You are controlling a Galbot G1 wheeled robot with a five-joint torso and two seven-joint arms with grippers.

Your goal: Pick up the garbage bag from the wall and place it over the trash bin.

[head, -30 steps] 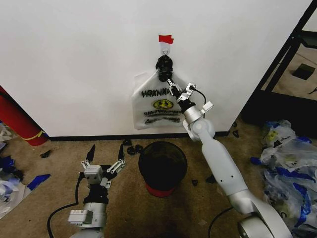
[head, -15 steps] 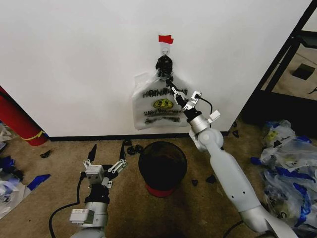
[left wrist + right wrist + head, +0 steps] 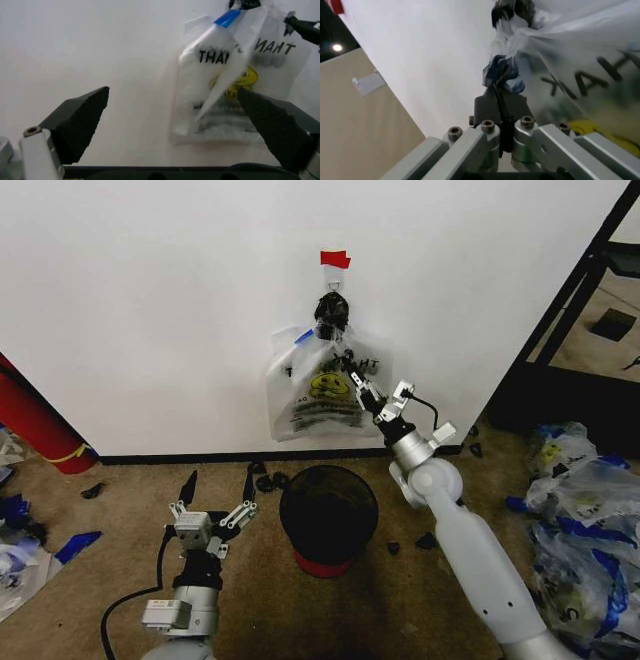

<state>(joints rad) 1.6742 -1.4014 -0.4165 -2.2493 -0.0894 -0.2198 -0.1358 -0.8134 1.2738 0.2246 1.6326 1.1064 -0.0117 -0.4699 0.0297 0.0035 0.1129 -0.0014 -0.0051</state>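
Right gripper (image 3: 352,373) was clenched on garbage bag (image 3: 318,395) edge, hook above it, to pull bag free; left gripper (image 3: 213,498) idled, released.

The garbage bag (image 3: 322,390), thin see-through whitish plastic with black print, a yellow smiley and blue tape patches, hangs against the white wall (image 3: 150,300) below a red tape strip. The trash bin (image 3: 328,518), round black wire mesh on a red base, stands upright on the floor beneath the bag.
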